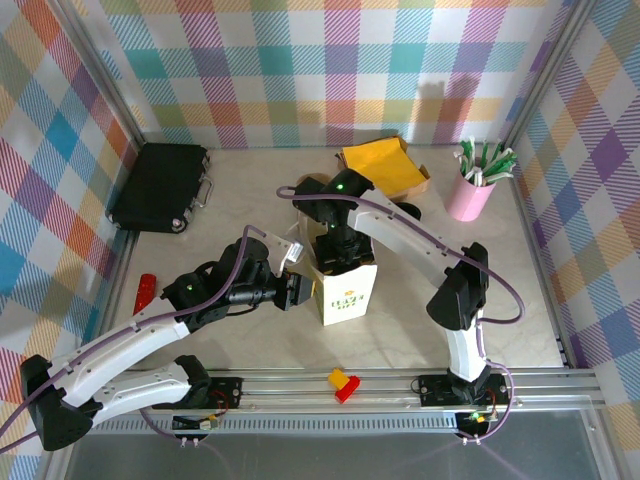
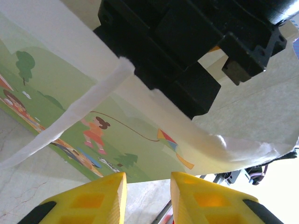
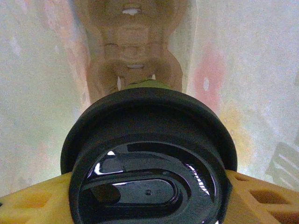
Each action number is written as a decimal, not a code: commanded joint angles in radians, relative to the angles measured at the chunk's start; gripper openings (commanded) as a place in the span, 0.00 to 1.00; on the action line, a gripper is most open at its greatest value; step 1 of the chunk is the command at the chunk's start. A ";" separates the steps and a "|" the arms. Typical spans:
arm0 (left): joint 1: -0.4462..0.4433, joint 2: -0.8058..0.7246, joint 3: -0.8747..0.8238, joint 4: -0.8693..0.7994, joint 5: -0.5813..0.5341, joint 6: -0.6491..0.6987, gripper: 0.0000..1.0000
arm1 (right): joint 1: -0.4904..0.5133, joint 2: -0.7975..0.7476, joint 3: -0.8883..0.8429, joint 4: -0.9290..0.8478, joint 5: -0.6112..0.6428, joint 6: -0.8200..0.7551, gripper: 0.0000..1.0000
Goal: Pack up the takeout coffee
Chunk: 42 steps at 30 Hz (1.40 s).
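Packing step: insertion, judged about midway; the takeout coffee (image 3: 149,154) is inside the white paper bag (image 1: 348,292), black lid uppermost, below the bag's rim.
Cup contact: whether the base rests on the bag floor cannot be told.
Right fingers (image 3: 32,203): pinching the cup from both sides, level with the lid.
Bag: upright on the worktop (image 1: 250,200), mouth open, walls close around the cup.
Left fingers (image 2: 96,196): spread, nothing between them, just beside the bag's printed side wall.
Next move: judged to call for a straight descent until the cup stands on the bag floor, then a release and a vertical withdrawal clear of the walls, so that the bag is not tipped.
Front print: a green mark on the bag, too small to read.
Side print: a picture of a girl flying a kite over green hills; no legible writing.
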State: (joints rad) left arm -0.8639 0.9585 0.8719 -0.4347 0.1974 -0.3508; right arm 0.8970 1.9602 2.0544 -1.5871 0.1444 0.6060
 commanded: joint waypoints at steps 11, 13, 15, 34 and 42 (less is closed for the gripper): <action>-0.010 -0.010 0.003 0.008 -0.016 -0.004 0.30 | 0.006 -0.068 -0.077 0.074 -0.039 0.020 0.51; -0.009 -0.009 0.003 0.008 -0.014 -0.005 0.30 | 0.006 -0.069 -0.085 0.081 -0.039 0.021 0.51; -0.009 -0.009 0.002 0.010 -0.014 -0.007 0.30 | 0.006 -0.069 -0.095 0.089 -0.041 0.021 0.51; -0.009 -0.011 -0.005 0.011 -0.016 -0.011 0.30 | 0.011 -0.060 -0.153 0.119 -0.022 0.020 0.50; -0.010 -0.017 -0.011 0.010 -0.016 -0.014 0.30 | 0.015 -0.055 -0.163 0.129 -0.026 0.020 0.50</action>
State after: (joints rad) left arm -0.8639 0.9585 0.8719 -0.4351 0.1898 -0.3515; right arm 0.9012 1.9228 1.8977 -1.4548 0.1188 0.6136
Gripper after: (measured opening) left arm 0.302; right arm 0.657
